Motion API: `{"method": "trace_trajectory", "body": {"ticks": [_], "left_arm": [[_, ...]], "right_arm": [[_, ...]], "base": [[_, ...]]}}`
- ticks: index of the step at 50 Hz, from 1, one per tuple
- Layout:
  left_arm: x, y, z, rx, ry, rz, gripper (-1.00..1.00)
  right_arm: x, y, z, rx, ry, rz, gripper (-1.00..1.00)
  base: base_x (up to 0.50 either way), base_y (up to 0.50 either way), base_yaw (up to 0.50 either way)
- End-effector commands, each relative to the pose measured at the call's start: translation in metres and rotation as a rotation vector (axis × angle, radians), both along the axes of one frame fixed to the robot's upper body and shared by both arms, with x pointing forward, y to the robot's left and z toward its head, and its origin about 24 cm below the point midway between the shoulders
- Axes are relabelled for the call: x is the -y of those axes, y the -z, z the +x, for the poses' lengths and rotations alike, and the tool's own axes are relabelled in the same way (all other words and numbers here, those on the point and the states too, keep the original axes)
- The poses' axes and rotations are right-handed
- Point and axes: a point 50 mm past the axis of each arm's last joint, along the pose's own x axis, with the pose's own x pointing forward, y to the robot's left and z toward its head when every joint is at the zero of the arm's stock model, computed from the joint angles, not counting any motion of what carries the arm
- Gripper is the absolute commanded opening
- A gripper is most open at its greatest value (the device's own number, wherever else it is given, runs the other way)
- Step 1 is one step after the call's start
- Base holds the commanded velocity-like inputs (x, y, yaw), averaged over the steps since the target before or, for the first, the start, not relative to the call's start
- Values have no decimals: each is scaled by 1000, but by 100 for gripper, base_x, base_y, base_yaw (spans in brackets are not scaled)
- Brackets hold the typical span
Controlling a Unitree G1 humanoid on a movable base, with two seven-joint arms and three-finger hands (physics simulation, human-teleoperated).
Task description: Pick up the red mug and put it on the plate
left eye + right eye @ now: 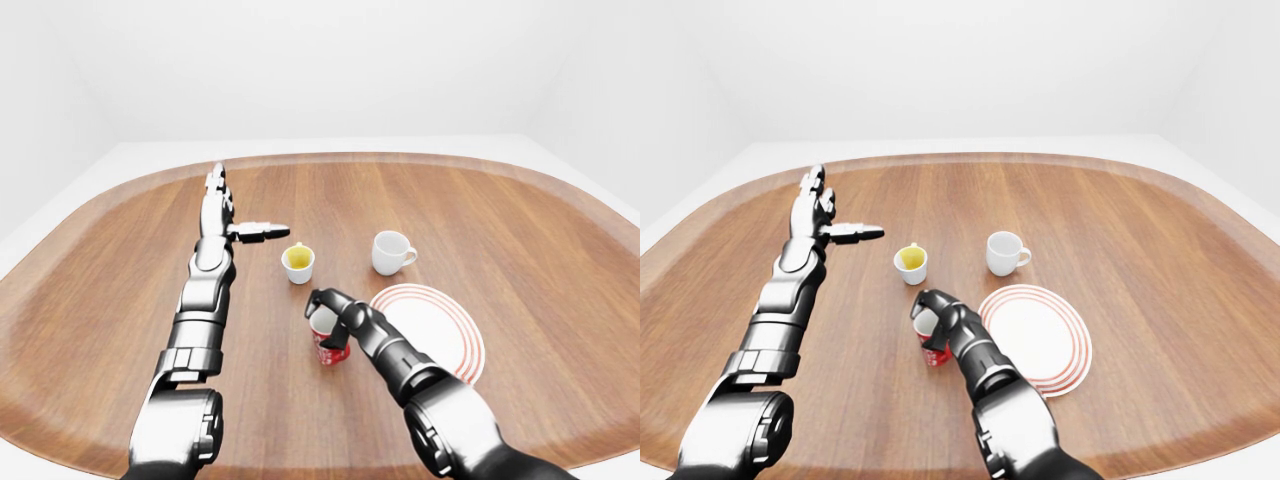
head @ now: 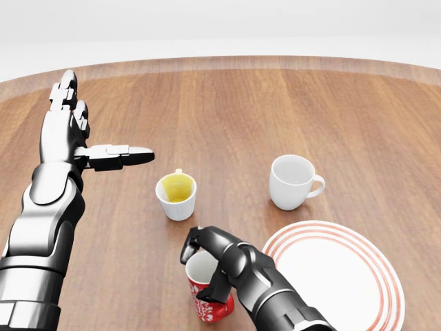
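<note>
The red mug (image 2: 209, 307) stands upright on the wooden table at the bottom middle of the head view, just left of the plate. My right hand (image 2: 207, 265) has its fingers closed round the mug's rim and side. The white plate with red rings (image 2: 344, 276) lies to the right of the mug, apart from it. My left hand (image 2: 86, 141) is open and empty, stretched out flat over the table at the upper left, far from the mug.
A white cup with a yellow inside (image 2: 176, 196) stands above the red mug. A plain white cup (image 2: 293, 181) stands above the plate. The wooden table (image 1: 480, 210) is rectangular with straight edges, and white floor surrounds it.
</note>
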Motion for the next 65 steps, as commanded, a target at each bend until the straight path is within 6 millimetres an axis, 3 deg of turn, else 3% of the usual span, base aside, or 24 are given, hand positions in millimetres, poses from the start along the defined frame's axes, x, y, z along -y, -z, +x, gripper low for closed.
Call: {"method": "trace_trajectory", "body": {"ticks": [1,17,50,65], "left_arm": [[0,-1,1,3,0,1,100],[2,0,1,-5,2,2,100],[3,5,0,-18,5,2,100],[4,5,1,-24,7,7,100]], "right_arm": [[2,-25,14,128,60,75,-100],[6,-68,17,300,-22,142,-100],[47,-75,21,353,35,71,-100],[70,-66,18,334,94,47,-100]], "base": [[0,0,0],[0,0,0],[0,0,0],[0,0,0]]}}
